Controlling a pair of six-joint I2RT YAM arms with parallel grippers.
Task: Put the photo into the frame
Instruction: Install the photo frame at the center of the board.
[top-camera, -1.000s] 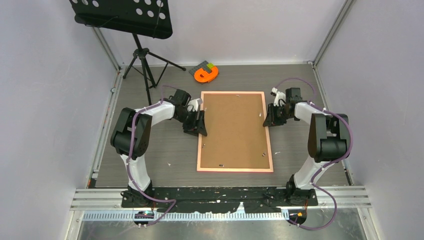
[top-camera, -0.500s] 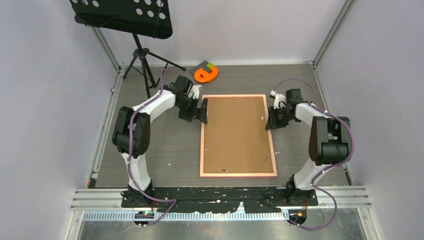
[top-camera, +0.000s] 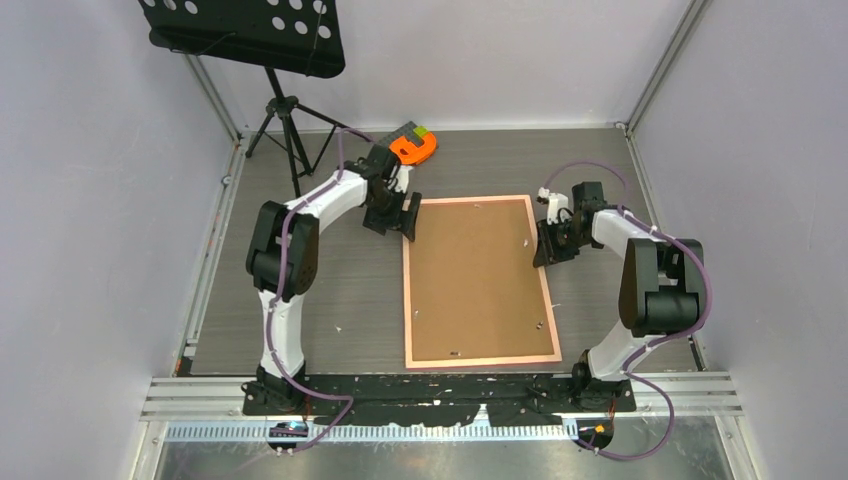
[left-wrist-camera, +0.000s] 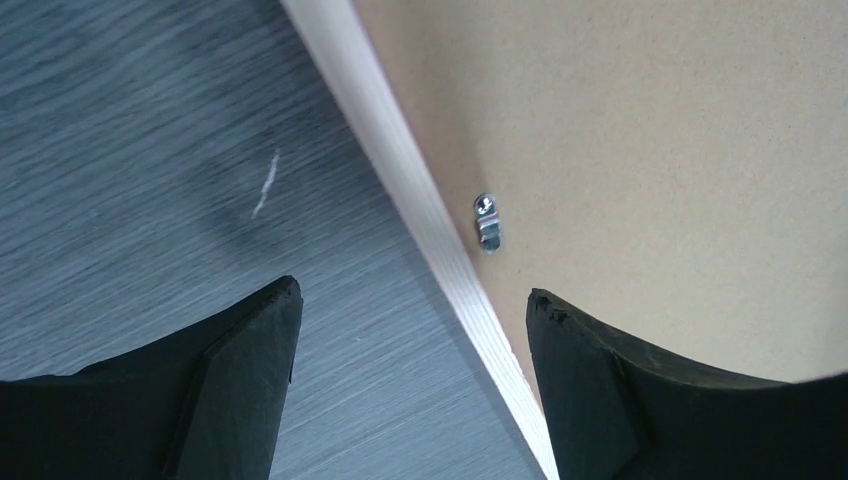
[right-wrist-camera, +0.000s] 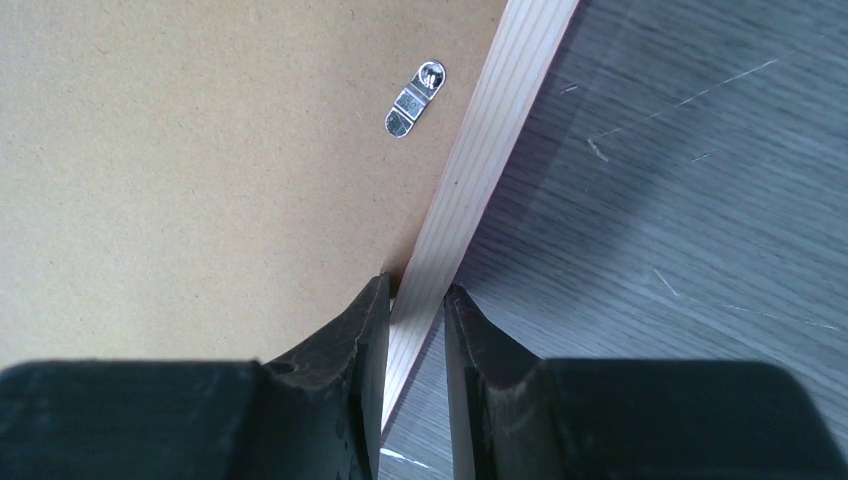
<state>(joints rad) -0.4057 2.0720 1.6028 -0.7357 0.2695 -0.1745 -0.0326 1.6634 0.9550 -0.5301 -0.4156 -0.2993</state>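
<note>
The frame, with its thin salmon-pink border, lies face down on the table, the brown backing board filling it. The photo is hidden. My left gripper is open at the frame's far-left corner. In the left wrist view its jaws straddle the pale frame edge without touching it, near a metal clip. My right gripper is shut on the frame's right edge. The right wrist view shows both fingers pinching the pale strip below another clip.
A small orange tape-like object lies just beyond the left gripper at the back. A black music stand on a tripod stands at the back left. Walls close in the table on three sides.
The frame has slid toward the near edge and right, turning slightly. My left gripper has opened and moved toward the far-left corner. The right gripper has kept its hold on the right edge.
</note>
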